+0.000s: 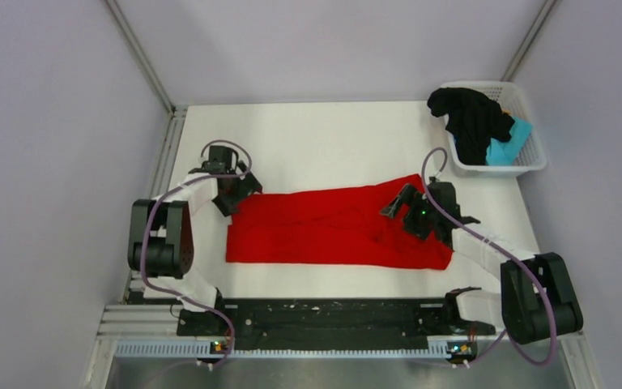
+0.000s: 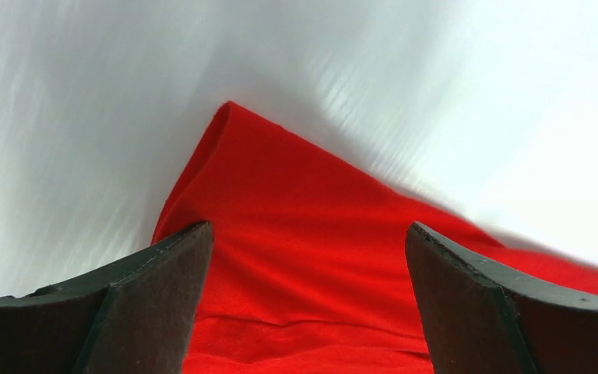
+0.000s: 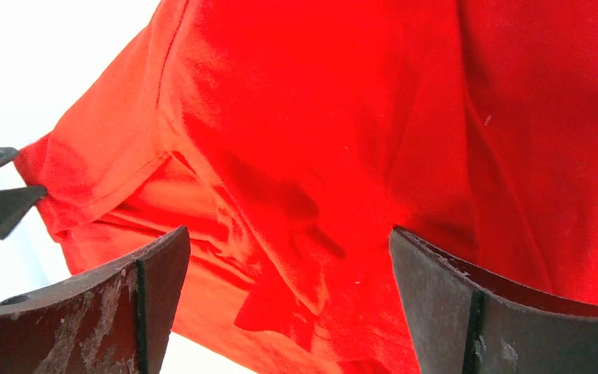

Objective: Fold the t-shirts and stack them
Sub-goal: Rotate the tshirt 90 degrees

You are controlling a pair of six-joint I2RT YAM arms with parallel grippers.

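Note:
A red t-shirt (image 1: 332, 227) lies folded lengthwise into a long band across the middle of the white table (image 1: 324, 138). My left gripper (image 1: 235, 193) is open over its far-left corner; in the left wrist view the red cloth (image 2: 296, 234) lies between the spread fingers (image 2: 156, 296). My right gripper (image 1: 397, 207) is open above the shirt's right part, where the cloth is wrinkled (image 3: 296, 202) between its fingers (image 3: 452, 304). A black t-shirt (image 1: 470, 117) and a light blue t-shirt (image 1: 506, 146) lie in the basket.
A white lattice basket (image 1: 526, 166) stands at the table's far right corner. Grey walls close in the table on the left, back and right. The arm bases sit on a black rail (image 1: 324, 320) at the near edge.

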